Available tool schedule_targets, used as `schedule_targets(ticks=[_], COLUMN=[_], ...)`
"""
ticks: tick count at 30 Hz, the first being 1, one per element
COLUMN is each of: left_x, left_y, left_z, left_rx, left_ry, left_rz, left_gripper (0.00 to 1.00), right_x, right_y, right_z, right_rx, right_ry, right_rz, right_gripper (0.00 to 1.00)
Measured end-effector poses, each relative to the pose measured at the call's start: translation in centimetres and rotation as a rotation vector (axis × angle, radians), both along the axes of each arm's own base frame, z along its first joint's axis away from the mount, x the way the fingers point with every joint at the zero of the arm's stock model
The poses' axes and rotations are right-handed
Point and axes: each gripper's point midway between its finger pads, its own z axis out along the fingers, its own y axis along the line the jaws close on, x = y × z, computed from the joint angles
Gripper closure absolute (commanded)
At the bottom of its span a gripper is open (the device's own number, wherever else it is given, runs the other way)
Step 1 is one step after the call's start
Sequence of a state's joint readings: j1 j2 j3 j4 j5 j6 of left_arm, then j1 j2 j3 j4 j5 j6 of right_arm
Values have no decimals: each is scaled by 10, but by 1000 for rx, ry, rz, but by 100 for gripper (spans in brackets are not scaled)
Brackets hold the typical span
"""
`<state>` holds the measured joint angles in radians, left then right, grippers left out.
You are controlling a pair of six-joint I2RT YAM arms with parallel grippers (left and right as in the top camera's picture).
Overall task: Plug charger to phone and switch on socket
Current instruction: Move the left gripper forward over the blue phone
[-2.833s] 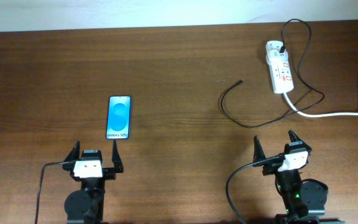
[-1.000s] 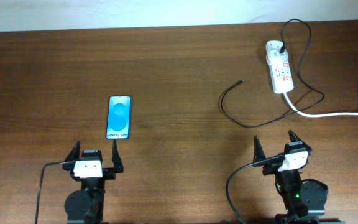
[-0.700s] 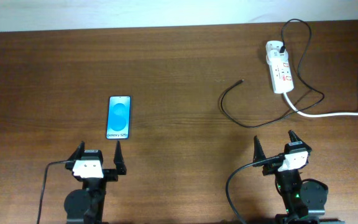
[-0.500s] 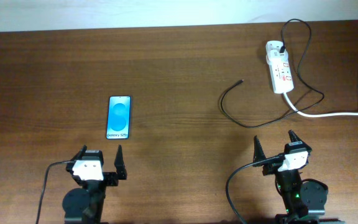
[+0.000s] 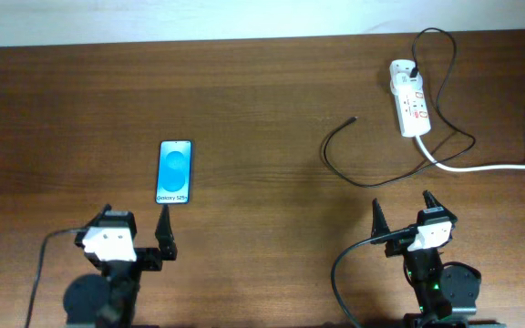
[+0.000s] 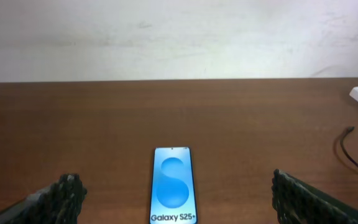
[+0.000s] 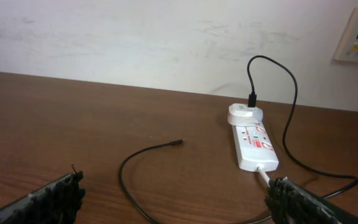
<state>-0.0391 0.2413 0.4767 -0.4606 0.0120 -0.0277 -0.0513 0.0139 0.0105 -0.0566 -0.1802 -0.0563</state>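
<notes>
Two open, empty claws: left claw [image 5: 135,215] near the phone [image 5: 175,171], I'd pinch the charger [image 5: 325,155] just behind its tip with right claw [image 5: 401,202].

Both arms crouching low and folded, left gripper [image 5: 135,219] sitting at 7 o'clock, jaws standing wide apart, gripping nothing, fingers pointing near 12 o'clock, right gripper [image 5: 401,206] sitting at 5 o'clock, jaws likewise gaping, holding nothing.

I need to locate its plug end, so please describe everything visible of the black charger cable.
The charger is a thin black cable lying loose on the wooden table. Its small plug tip lies unplugged. The cable curves around, then loops up into a white adapter on the socket.
</notes>
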Motion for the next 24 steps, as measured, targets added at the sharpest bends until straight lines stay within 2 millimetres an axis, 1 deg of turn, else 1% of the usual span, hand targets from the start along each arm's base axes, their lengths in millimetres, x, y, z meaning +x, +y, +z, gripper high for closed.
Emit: schedule_targets(ticks=[3, 6, 7, 9, 12, 15, 17, 19, 22, 23, 24], left_x=[8, 18, 24, 28, 45, 58, 70, 82, 100, 106, 111], left_y=[-1, -4, -6, -8, -9, -12, -14, -15, -16, -16, -17], left_z=[13, 21, 25, 24, 38, 34, 34, 30, 19, 13, 2], left_rx=[2, 0, -3, -4, -4, 2, 4, 9, 12, 12, 12], left_ry=[37, 102, 133, 218, 280, 408, 463, 529, 603, 626, 660], left_rz=[-1, -19, -29, -38, -42, -58, -67, -74, -77, -77, -77], left_gripper=[1, 1, 1, 1, 1, 1, 1, 1, 1, 1, 1], right_x=[0, 0, 0, 0, 0, 0, 0, 0, 0, 0, 0], right_y=[0, 0, 0, 0, 0, 0, 0, 0, 0, 0, 0], right_z=[0, 0, 0, 0, 0, 0, 0, 0, 0, 0, 0], right_rx=[0, 0, 0, 0, 0, 0, 0, 0, 0, 0, 0], right_ry=[0, 0, 0, 0, 0, 0, 0, 0, 0, 0, 0], right_rz=[0, 0, 0, 0, 0, 0, 0, 0, 0, 0, 0], right_gripper=[2, 2, 2, 2, 2, 2, 2, 2, 2, 2, 2])
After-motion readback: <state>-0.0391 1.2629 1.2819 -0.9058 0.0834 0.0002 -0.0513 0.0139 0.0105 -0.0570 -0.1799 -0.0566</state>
